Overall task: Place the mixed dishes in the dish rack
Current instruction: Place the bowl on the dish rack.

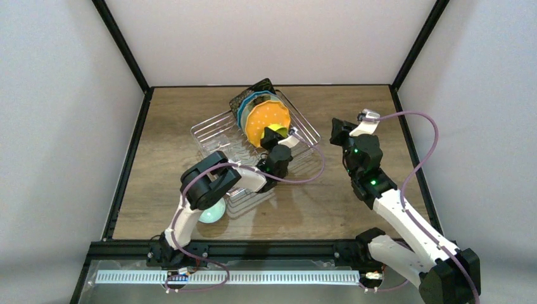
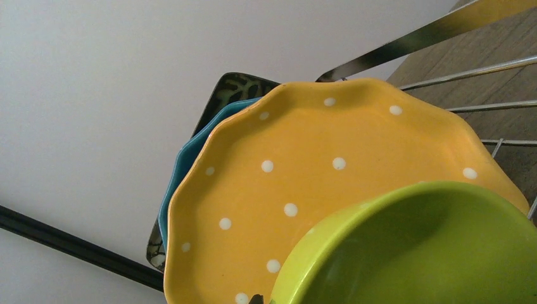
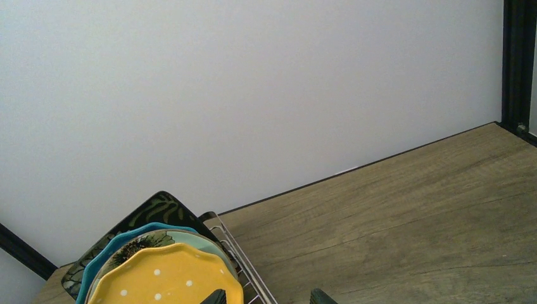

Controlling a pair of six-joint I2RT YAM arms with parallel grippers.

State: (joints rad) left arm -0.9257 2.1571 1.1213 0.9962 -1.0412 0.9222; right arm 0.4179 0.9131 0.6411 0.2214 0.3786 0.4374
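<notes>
the yellow-green bowl is up off the table, pinched at its rim by the left jaws, which are pressed nearly together on it. it hangs over the dish rack, just in front of the orange dotted plate. that plate stands on edge as the nearest of a row. behind it come the mint plate, the teal plate and, at the far end, the black square plate. whether the bowl touches the orange plate cannot be told. from the left wrist its rim overlaps the plate's lower face, and its green hollow opens back toward the wrist.

the coming move turns, i judge, on this: the free prongs lie on the near side of the orange plate, below the bowl and slightly toward the left arm. so the bowl wants to go down and a little back, on edge and parallel to the plates, or it may knock the row.

the right jaws are spread wide and hold nothing. the right arm hovers well off to the right of the rack, so the left arm is plainly the nearer. a pale round thing lies on the table under the left arm's elbow, too hidden to name.
</notes>
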